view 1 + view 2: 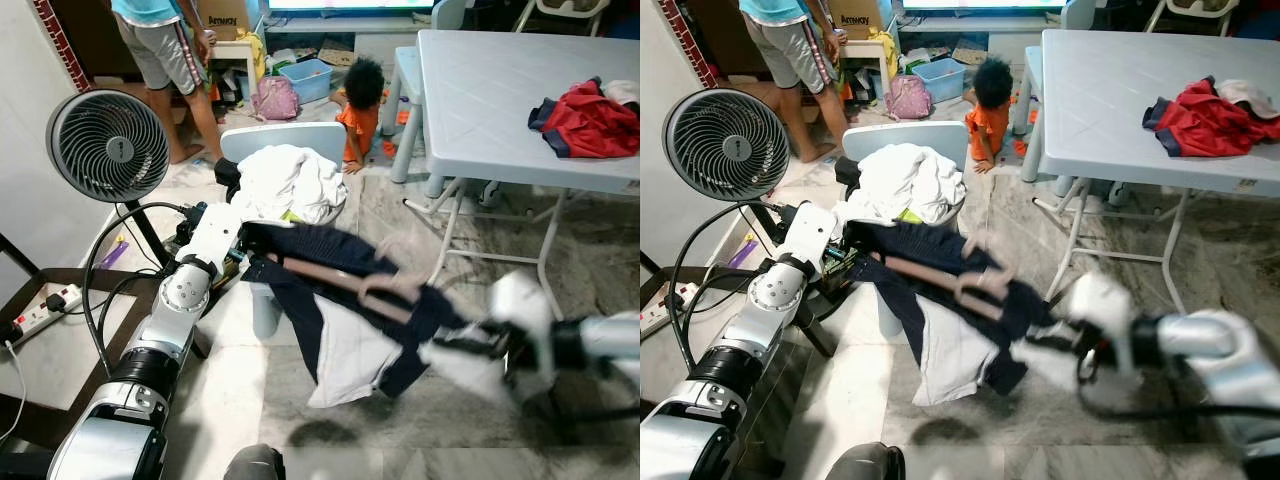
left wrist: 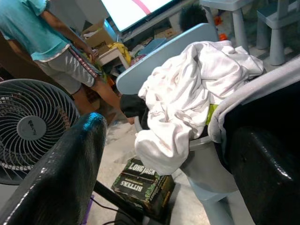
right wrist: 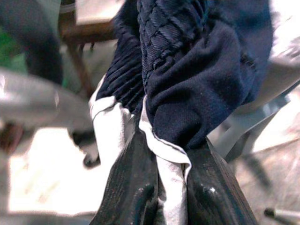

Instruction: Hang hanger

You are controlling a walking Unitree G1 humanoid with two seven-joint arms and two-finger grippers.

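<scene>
A navy and white garment (image 1: 345,320) hangs stretched between the robot's two arms, draped over a pinkish hanger (image 1: 345,283). The right gripper (image 3: 161,187) has its jaws closed on a bunched fold of the garment's navy cloth and white lining. The left gripper (image 1: 243,243) meets the garment's other end; its jaws stand apart and do not grip the cloth. Just beyond the left jaws, a pale blue chair (image 2: 161,54) carries a heap of white laundry (image 2: 187,101). A fan (image 1: 107,146) stands near the left arm.
</scene>
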